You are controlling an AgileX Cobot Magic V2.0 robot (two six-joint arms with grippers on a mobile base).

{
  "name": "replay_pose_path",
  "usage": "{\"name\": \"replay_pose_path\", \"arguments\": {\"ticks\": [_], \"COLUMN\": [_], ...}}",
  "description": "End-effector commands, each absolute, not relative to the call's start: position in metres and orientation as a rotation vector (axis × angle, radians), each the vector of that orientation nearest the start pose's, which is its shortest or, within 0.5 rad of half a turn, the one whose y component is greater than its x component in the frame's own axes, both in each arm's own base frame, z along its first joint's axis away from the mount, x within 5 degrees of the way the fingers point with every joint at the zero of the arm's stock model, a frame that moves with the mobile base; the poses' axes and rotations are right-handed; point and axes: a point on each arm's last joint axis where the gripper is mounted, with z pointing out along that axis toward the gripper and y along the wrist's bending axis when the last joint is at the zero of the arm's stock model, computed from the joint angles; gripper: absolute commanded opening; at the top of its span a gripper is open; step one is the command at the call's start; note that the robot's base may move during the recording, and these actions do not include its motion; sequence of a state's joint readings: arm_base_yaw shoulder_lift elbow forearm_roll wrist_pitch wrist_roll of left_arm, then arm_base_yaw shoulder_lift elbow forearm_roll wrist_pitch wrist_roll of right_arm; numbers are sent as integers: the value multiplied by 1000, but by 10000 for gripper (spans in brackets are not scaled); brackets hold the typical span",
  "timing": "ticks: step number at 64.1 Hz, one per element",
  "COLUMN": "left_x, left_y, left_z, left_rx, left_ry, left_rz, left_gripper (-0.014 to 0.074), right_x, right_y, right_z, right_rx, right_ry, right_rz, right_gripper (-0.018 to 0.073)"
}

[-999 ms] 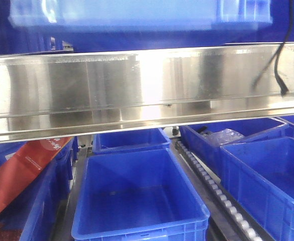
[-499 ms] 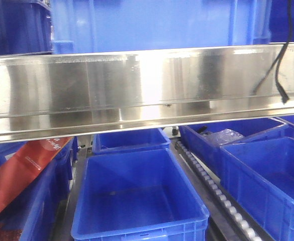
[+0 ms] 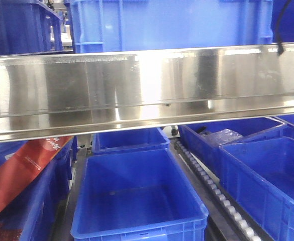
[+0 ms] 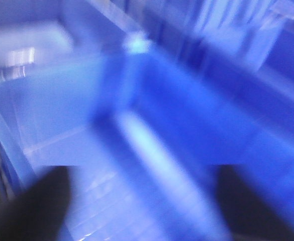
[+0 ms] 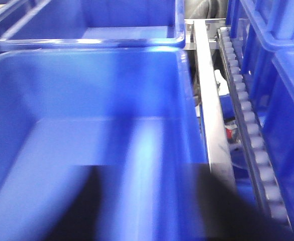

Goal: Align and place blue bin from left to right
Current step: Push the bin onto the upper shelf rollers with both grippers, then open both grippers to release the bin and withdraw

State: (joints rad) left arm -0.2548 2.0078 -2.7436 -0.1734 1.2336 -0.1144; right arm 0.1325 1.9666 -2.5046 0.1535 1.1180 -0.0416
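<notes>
The blue bin (image 3: 172,25) is sitting high on the far side of the steel rail (image 3: 147,88), its ribbed walls filling the top of the front view and spanning from just right of a darker bin (image 3: 18,25) at the upper left to near the right edge — so the step in hand is looking like the carry or set-down of the crate on the upper level, with alignment not yet settled. Whether it is resting or hanging in a grip cannot be told, since neither arm is showing in the front view. The left end effector (image 4: 136,211) is appearing only as two dark blurred masses over a bin floor, and the right end effector (image 5: 152,211) likewise as dark fingers over the wall of a bin beside the roller track (image 5: 247,110) — for both, spread or pressed together cannot be told. Next, the move is likely calling for squaring the crate's walls to its neighbour and lowering it level
</notes>
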Motion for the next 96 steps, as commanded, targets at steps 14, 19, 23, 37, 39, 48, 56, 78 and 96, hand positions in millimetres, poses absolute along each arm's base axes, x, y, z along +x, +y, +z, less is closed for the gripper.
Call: {"name": "replay_pose_path", "arguments": {"ticks": [14,19,23,37,39,48,56,78,96], "left_x": [366,370,372,381,382,384,391,410,407], "left_y": [-103,-101,-100,-97,-97,-96,-86,-70,-71], "left_z": [537,532,530,517,516,513,506,495,497], "left_rx": [189,180,176,167,165,168,158,177,217], "left_ry": [1949,1967,1977,2027,2033,2043,2067,2016,2012], "left_rz": [-319,-277,-266,-192,-182,-168,-143,-139,-137], "left_gripper": [-111,-111,-111,-111,-111,-111,-111,-111,-111], "right_x": [393,394,395,408,412,428,432,402,350], "right_y": [58,56,56,57,58,59,59,54,47], "right_z": [500,501,503,492,487,461,452,469,466], "right_rx": [-180,-171,-167,-157,-155,-151,-143,-164,-144], "right_ry": [2101,2083,2056,2031,2037,2048,2001,1865,1784], "right_rz": [170,162,156,155,155,150,147,117,112], "right_gripper": [-61,-67,-67,-67,-67,-67,-67,-67,-67]}}
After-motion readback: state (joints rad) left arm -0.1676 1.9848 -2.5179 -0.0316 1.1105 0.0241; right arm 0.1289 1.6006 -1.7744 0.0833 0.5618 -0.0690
